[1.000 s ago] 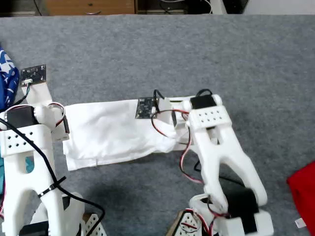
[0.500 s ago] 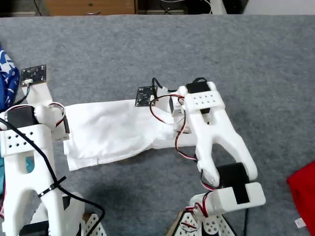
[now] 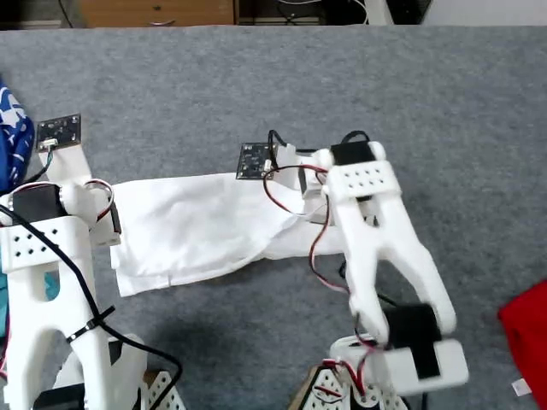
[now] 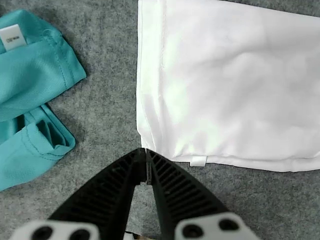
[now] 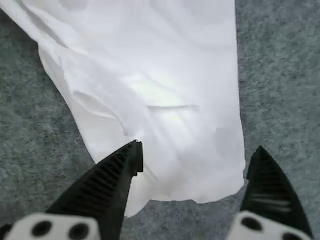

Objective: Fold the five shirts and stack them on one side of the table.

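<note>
Left gripper, jaws pressed together, sits with its tips at a corner of the white shirt. The shirt lies as a long flat band across the middle left of the high view. Right gripper hangs spread wide over the shirt's other end. A teal shirt lies near the left gripper on the grey table.

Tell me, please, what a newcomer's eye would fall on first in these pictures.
A white shirt lies spread across the middle of the grey table, the right arm's jaws open over one end and the left arm's jaws shut at a corner of the other. A teal shirt lies crumpled beside that corner.
</note>
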Robot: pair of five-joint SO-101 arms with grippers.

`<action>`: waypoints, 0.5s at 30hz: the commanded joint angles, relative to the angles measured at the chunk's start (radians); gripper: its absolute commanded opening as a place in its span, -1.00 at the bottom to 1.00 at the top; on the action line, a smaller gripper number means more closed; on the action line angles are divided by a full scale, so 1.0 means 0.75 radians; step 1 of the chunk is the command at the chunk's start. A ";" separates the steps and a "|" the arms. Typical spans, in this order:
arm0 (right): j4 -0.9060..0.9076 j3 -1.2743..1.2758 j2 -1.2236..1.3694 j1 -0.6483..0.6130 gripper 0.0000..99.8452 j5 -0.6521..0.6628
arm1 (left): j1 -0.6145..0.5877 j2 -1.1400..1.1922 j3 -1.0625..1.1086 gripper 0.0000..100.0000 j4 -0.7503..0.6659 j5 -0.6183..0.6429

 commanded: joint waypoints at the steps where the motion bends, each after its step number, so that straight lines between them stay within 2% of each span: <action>1: 0.078 -0.077 -0.210 0.013 -0.43 -0.016 | -0.002 -0.015 -0.053 -0.96 0.010 -0.002; 5: 0.170 -0.075 -0.347 0.013 -0.63 -0.090 | -0.002 -0.015 -0.053 -0.96 0.010 -0.002; 9: 0.286 -0.048 -0.355 0.005 -1.00 -0.139 | -0.002 -0.015 -0.053 -0.96 0.010 -0.002; 12: 0.254 0.048 -0.316 0.007 -0.96 -0.145 | -0.002 -0.015 -0.053 -0.96 0.010 -0.002; 15: 0.102 0.163 -0.253 0.003 -0.99 -0.192 | -0.002 -0.015 -0.053 -0.96 0.010 -0.002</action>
